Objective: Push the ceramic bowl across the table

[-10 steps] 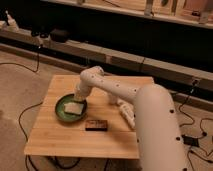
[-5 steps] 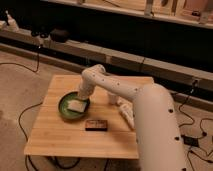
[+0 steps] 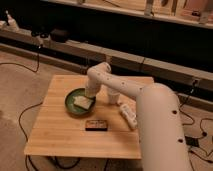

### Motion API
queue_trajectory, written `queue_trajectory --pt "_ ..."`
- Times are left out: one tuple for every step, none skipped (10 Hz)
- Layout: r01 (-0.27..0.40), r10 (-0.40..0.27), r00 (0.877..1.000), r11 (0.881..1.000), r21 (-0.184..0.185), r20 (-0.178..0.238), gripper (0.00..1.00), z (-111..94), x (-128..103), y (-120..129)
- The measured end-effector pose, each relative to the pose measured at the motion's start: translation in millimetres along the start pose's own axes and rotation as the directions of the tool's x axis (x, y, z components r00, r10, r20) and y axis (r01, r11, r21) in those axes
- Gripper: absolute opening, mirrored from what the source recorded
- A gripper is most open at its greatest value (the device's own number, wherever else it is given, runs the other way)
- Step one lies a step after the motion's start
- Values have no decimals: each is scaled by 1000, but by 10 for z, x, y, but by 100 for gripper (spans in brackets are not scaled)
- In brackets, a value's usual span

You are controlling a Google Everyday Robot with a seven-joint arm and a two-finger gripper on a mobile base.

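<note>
The green ceramic bowl (image 3: pixel 74 96) sits on the left half of the light wooden table (image 3: pixel 55 131). My white arm reaches from the lower right over the table and bends down at the bowl. My gripper (image 3: pixel 85 102) points down into the bowl, its pale tip resting inside the right part of the bowl.
A small dark rectangular box (image 3: pixel 96 124) lies just in front of the bowl. A white remote-like object (image 3: pixel 128 115) lies to the right of it, under my arm. Cables run over the floor to the left, and a long dark bench stands behind the table.
The bowl has slid a little to the right and toward the far edge, with my gripper moving along inside it.
</note>
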Motion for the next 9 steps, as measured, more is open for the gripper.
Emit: queue_trajectory --pt "-22 22 1000 1000 -18 -8 5 -15 41 121" --pt "-40 40 999 999 -29 -12 5 -19 60 204" --pt "-58 57 998 998 -38 -18 5 -34 84 281" --pt "-79 77 997 996 -48 -26 5 -64 114 378" --pt "-98 96 995 994 -56 -39 5 -108 154 470" --pt "-123 120 991 990 -64 -53 5 -174 196 580" --pt "-139 135 989 988 -71 -62 5 -213 220 658" --pt "-163 157 985 983 -81 -72 5 -263 242 778" --pt "-183 176 981 978 -97 -77 5 -293 241 900"
